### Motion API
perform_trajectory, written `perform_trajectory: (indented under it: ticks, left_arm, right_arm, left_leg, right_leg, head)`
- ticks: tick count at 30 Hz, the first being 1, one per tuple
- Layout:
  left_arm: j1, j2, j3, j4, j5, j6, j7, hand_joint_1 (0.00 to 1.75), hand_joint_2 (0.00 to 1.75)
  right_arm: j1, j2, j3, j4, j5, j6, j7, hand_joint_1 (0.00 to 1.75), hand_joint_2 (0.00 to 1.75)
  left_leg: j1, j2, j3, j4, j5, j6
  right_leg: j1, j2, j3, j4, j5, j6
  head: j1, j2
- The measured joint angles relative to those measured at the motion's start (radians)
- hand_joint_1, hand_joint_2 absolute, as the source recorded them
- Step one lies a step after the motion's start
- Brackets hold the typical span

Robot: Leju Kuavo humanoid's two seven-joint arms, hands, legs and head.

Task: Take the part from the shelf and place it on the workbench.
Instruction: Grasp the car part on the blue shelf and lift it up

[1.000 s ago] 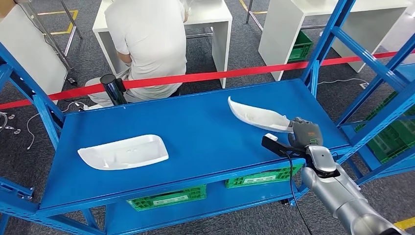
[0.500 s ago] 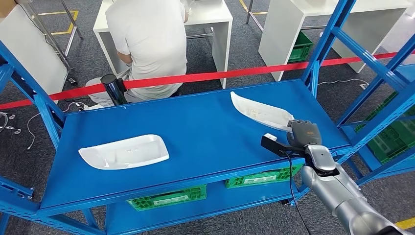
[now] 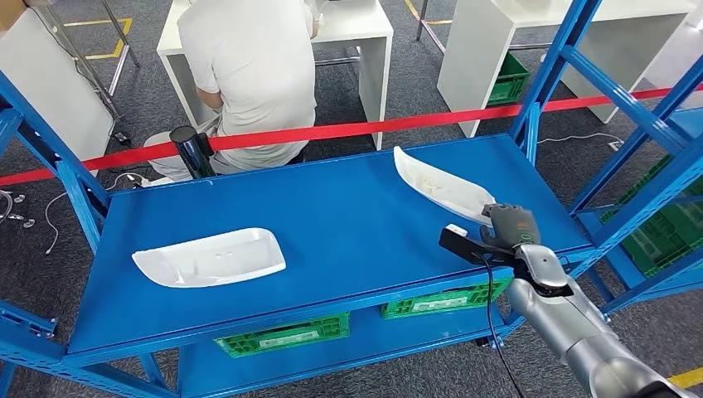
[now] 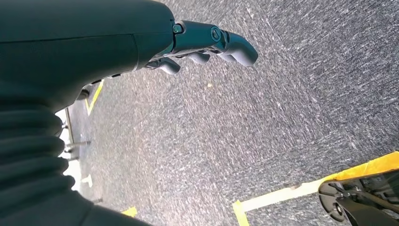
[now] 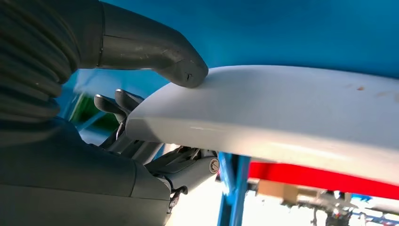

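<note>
Your right hand (image 3: 512, 225) grips the near end of the white part (image 3: 439, 186), thumb (image 5: 181, 70) pressed on one face and fingers (image 5: 113, 104) curled beneath. The part sits tilted over the right side of the blue shelf (image 3: 348, 224). A second part (image 3: 210, 257) lies flat at the shelf's left. Your left hand (image 4: 207, 44) hangs over grey carpet (image 4: 282, 117), fingers loosely curled, holding nothing.

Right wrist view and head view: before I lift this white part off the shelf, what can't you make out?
- Right hand, head view: its back hides the fingers and the held end of the white part.
- Right wrist view: the thumb presses on top; the part hides how far the fingers wrap underneath.
- The part's far end is cut off by the picture edge.
- Workbench: I cannot tell which surface it is.
</note>
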Motion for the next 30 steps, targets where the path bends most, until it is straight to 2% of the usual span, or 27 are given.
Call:
perform_trajectory:
  ticks: [4, 7, 9, 12, 17, 22, 28, 30]
  left_arm:
    - [0.002, 0.0, 0.004, 0.0, -0.008, 0.011, 0.008, 0.0, 1.75]
    - [0.001, -0.002, 0.004, 0.0, -0.021, 0.018, 0.008, 0.0, 1.75]
    - [0.0, -0.004, 0.004, 0.0, -0.034, 0.018, 0.013, 0.0, 1.75]
    - [-0.01, -0.01, 0.004, 0.0, -0.047, 0.018, 0.024, 0.0, 1.75]
    - [-0.015, -0.019, 0.004, 0.0, -0.05, 0.019, 0.03, 0.0, 1.75]
    - [-0.013, -0.019, 0.004, 0.0, -0.046, 0.027, 0.024, 0.0, 1.75]
    - [-0.007, -0.016, 0.007, 0.001, -0.045, 0.035, 0.035, 0.0, 1.75]
    - [-0.005, -0.017, 0.008, 0.001, -0.047, 0.035, 0.041, 0.0, 1.75]
  right_arm:
    - [0.011, 0.016, -0.008, -0.074, -0.326, 0.097, -0.143, 1.75, 1.75]
    - [0.06, 0.052, -0.013, -0.178, -0.565, 0.175, -0.25, 1.75, 1.75]
    - [0.106, 0.102, -0.015, -0.259, -0.712, 0.248, -0.336, 1.75, 1.75]
    - [0.157, 0.195, 0.006, -0.363, -0.839, 0.336, -0.414, 1.75, 1.75]
    - [0.185, 0.32, 0.049, -0.478, -1.016, 0.447, -0.464, 1.75, 1.75]
    - [0.189, 0.39, 0.056, -0.546, -1.176, 0.531, -0.49, 1.75, 1.75]
    - [0.202, 0.446, 0.055, -0.599, -1.35, 0.618, -0.487, 1.75, 1.75]
    - [0.214, 0.463, 0.052, -0.618, -1.394, 0.64, -0.489, 1.75, 1.75]
  left_leg:
    - [0.0, 0.001, 0.001, 0.0, 0.0, 0.0]
    - [0.001, -0.002, 0.001, 0.0, 0.0, 0.0]
    - [0.002, -0.003, 0.001, 0.0, 0.0, -0.001]
    - [0.002, -0.003, 0.001, -0.001, -0.001, -0.001]
    - [0.003, -0.002, 0.001, -0.002, -0.001, -0.002]
    - [0.001, -0.002, 0.001, -0.001, -0.002, -0.002]
    - [-0.005, -0.001, 0.0, 0.001, -0.004, 0.012]
    - [-0.001, 0.001, 0.003, -0.01, 0.006, 0.021]
  right_leg:
    - [0.0, 0.001, 0.0, 0.0, 0.0, 0.0]
    - [0.001, -0.002, 0.001, 0.0, -0.001, 0.0]
    - [0.002, -0.003, 0.001, 0.0, -0.002, 0.0]
    - [0.003, -0.003, 0.001, 0.0, -0.003, -0.001]
    - [0.003, -0.002, 0.0, 0.0, -0.004, -0.003]
    - [0.002, -0.002, 0.0, -0.001, -0.003, -0.002]
    - [-0.006, -0.002, 0.003, -0.005, 0.001, 0.011]
    - [-0.007, -0.001, -0.001, 0.009, -0.013, 0.016]
  head:
    - [0.0, 0.0]
    - [0.0, 0.0]
    - [0.0, 0.0]
    - [0.0, 0.0]
    - [0.0, 0.0]
    - [0.0, 0.0]
    - [0.0, 0.0]
    - [0.0, 0.0]
